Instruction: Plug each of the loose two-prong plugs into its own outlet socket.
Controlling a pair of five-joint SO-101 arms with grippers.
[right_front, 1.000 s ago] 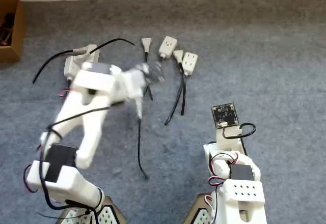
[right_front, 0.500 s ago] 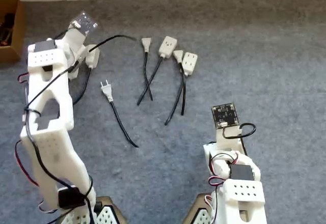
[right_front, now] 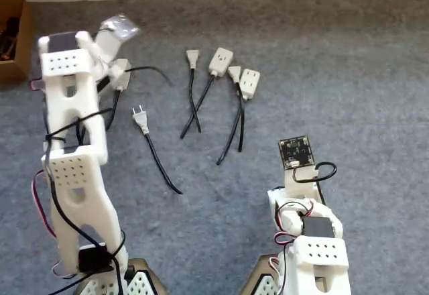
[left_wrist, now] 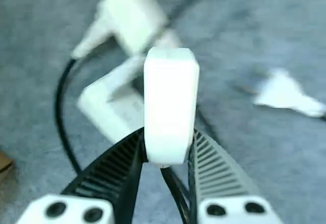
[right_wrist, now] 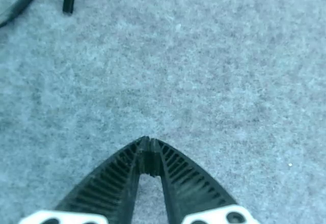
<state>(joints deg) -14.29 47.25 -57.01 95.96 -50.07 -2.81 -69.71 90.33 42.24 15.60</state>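
In the left wrist view my left gripper (left_wrist: 165, 150) is shut on a white outlet socket block (left_wrist: 170, 104), with a black cord running down between the fingers. Two more white plug-and-socket pieces (left_wrist: 127, 18) lie just beyond it on the carpet. From above, the left arm (right_front: 67, 74) stands at the far left over that cluster (right_front: 121, 74). A loose two-prong plug (right_front: 139, 115) with a black cord lies to its right. Two more sockets (right_front: 220, 59) (right_front: 249, 80) and two plugs (right_front: 192, 57) (right_front: 234, 72) lie at the middle back. My right gripper (right_wrist: 148, 155) is shut and holds nothing above bare carpet.
A brown cardboard box (right_front: 13, 37) sits at the far left edge. Black cords (right_front: 231, 131) trail forward from the middle group. The right arm (right_front: 298, 174) stays low at the front right, with open grey carpet around and beyond it.
The left arm swung from the middle to the far left, leaving the loose plug and its cord on the carpet. The cord near the left cluster has since shifted. The right arm kept still.
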